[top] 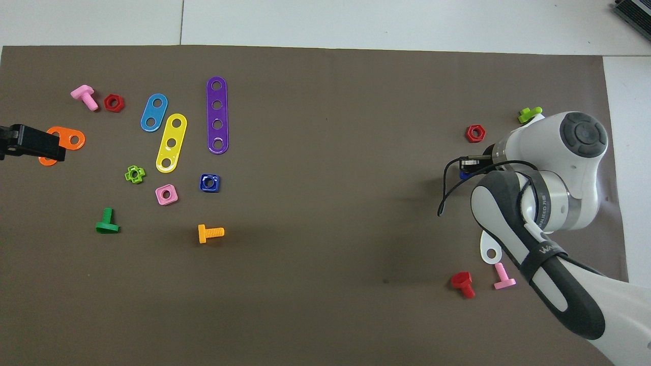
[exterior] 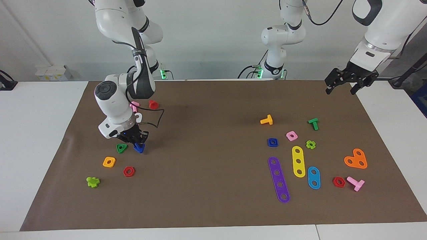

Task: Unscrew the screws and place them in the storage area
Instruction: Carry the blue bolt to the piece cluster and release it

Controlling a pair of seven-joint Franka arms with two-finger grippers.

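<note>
1. Facing view: the right gripper (exterior: pixel 137 141) is low over the mat (exterior: pixel 213 200) at the right arm's end of the table, with a dark-blue screw (exterior: pixel 139 148) at its fingertips; the fingers look closed on the screw's upper part, its lower end at or just above the paper

2. The step in hand appears to be placing: the screw is already separate from its blue square nut (exterior: pixel 273 142), which lies well apart among the strips toward the left arm's end

3. The screw sits just beside a green triangular nut (exterior: pixel 121 148), with an orange nut (exterior: pixel 109 162) and a red hex nut (exterior: pixel 128 171) farther from the robots; this loose group reads as the storage area

4. The next move calls for opening the fingers and lifting straight up, so the screw neither tips nor knocks the green nut

5. The left gripper (exterior: pixel 343 86) waits raised over the mat's corner, fingers spread and holding nothing
</note>
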